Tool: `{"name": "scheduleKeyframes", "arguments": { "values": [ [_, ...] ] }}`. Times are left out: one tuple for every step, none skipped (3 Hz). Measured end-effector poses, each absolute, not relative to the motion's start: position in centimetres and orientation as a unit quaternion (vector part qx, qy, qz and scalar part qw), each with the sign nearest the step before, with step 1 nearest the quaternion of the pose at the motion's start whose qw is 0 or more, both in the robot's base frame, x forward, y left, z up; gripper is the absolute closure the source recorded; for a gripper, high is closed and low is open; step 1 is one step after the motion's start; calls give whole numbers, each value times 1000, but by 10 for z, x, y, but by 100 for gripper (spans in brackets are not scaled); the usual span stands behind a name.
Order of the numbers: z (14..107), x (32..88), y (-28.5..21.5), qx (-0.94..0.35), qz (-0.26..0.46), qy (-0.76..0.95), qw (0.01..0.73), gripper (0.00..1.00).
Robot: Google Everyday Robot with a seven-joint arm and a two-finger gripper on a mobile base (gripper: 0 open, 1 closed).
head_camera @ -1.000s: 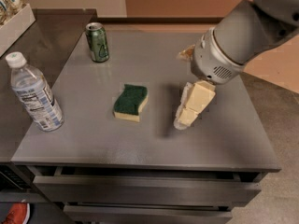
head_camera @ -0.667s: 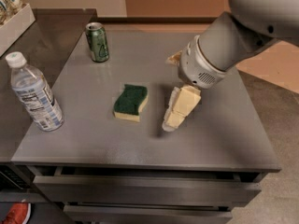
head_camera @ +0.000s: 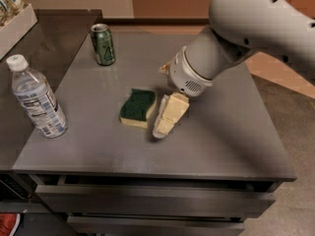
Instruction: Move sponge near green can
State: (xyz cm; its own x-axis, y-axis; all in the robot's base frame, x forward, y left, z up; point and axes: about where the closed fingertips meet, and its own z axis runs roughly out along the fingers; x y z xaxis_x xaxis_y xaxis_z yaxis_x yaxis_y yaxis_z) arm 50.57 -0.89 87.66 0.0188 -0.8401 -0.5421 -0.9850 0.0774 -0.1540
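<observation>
Leftward across the grey metal table [head_camera: 221,141] goes the cream-coloured two-finger gripper [head_camera: 161,131] since a second ago: it hung well to the right of the sponge then, and now it sits just beside it. The sponge, can and bottle lie where they lay before.

The small wavy-edged sponge with a dark green scouring top over pale yellow foam [head_camera: 139,107] lies flat near the middle of the table. The gripper slants down and to the left, its tip low over the tabletop at the sponge's right edge (whether it touches the sponge or stands a hair apart cannot be told). The gripper is parted, though from this side it reads as one tapered block. Nothing is held in it.

The upright green drink can with a silver top rim [head_camera: 103,44] stands toward the far left corner of the table, well apart from the sponge. A clear plastic water bottle with a white cap [head_camera: 37,100] stands at the left edge. The bulky pale grey robot arm [head_camera: 246,28] reaches in from the upper right. Grey drawer fronts [head_camera: 147,200] run below the near edge.
</observation>
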Motion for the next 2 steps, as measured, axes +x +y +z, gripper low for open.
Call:
{"name": "scheduleKeyframes", "arguments": {
  "values": [
    [869,516,8,-662,155,687,256,0],
    [861,526,21,-657,163,692,251,0]
  ]
}}
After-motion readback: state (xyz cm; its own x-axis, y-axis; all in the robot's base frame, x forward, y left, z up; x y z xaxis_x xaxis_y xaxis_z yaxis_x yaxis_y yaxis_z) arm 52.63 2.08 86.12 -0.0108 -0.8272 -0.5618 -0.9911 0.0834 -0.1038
